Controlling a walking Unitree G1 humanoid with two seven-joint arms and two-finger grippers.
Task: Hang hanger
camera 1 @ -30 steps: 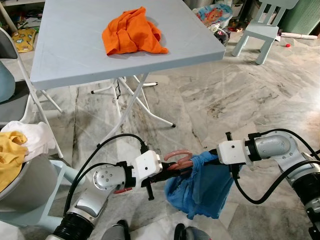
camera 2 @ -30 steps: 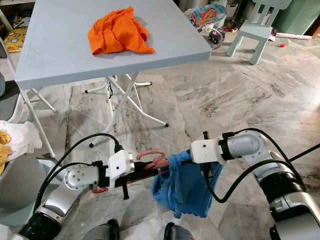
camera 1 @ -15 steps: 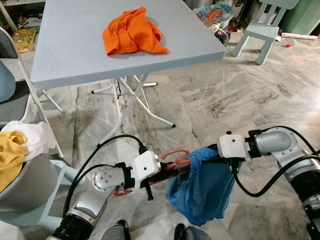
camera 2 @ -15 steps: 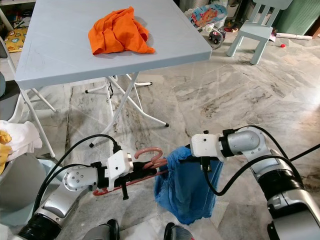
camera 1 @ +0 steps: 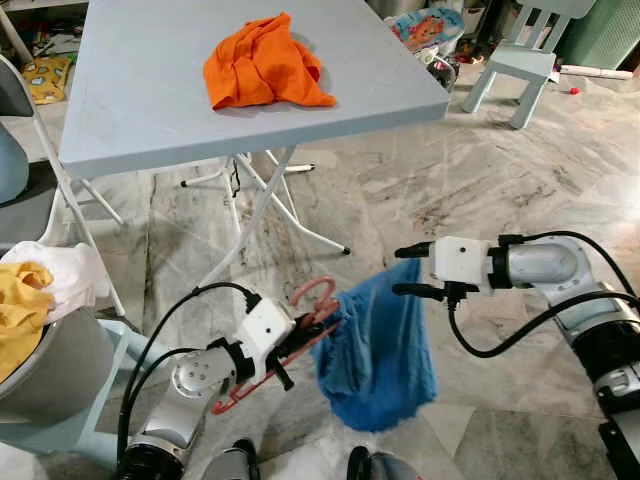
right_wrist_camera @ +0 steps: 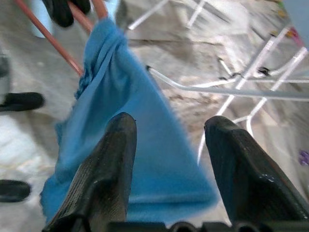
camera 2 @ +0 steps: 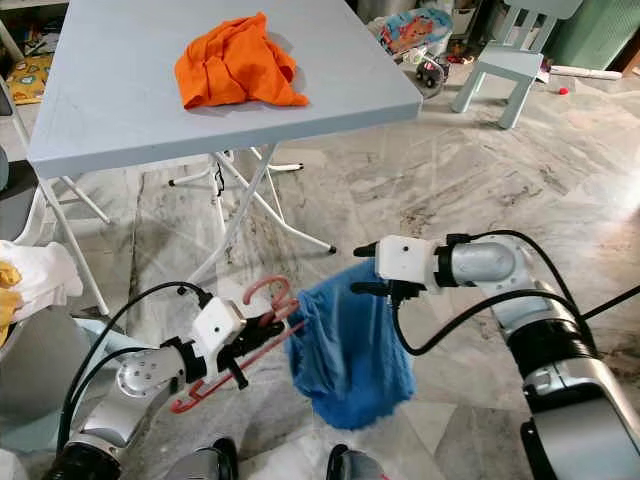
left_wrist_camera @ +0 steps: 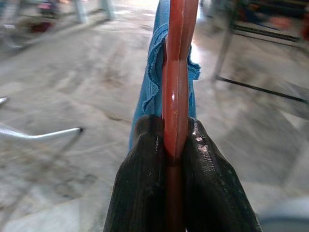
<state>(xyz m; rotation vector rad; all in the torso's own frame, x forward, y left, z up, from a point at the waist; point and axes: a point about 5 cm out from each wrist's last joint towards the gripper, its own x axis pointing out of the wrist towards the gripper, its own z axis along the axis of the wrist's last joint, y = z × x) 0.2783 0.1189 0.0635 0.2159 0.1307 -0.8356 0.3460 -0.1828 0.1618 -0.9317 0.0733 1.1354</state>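
A basket [camera 1: 45, 365] with yellow and white laundry [camera 1: 40, 285] stood at far left; the left gripper [camera 1: 287, 345] was clamped tight on the red hanger [camera 1: 262, 372], held low over the marble floor [camera 1: 420, 190]; a blue cloth [camera 1: 375, 340] hung from the hanger's end; the right gripper [camera 1: 410, 270], fingers spread and holding nothing, sat just beside the cloth's top edge; beyond stood a grey folding table [camera 1: 150, 100] bearing an orange garment [camera 1: 262, 62]; a small chair [camera 1: 515, 60] stood far right.
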